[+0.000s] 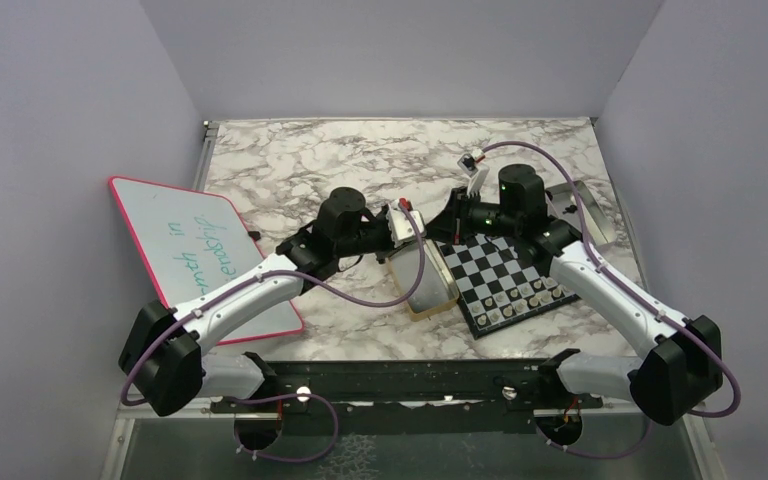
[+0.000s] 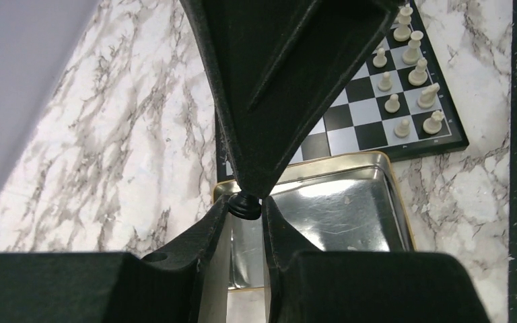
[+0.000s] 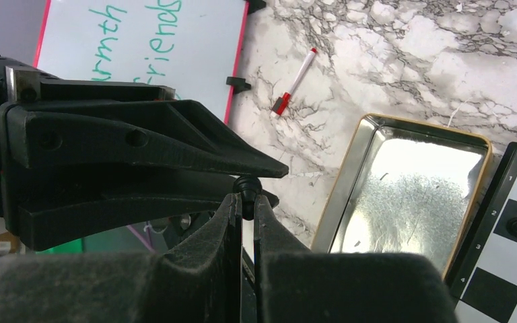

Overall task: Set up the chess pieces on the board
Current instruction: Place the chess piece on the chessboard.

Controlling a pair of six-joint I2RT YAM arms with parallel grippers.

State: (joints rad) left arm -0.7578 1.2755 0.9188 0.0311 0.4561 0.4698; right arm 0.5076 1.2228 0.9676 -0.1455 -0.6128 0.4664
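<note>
left tool [image 2: 246, 219], right tool [image 3: 246, 205] tip to tip on black piece [image 2: 244, 205]

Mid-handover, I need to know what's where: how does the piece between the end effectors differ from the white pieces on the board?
The held piece is black; the white pieces are pale cream. The held piece is single, pinched in the air between the left end effector and right end effector; the white pieces are several, standing on squares along one edge of the board. All are tiny chessmen.
</note>
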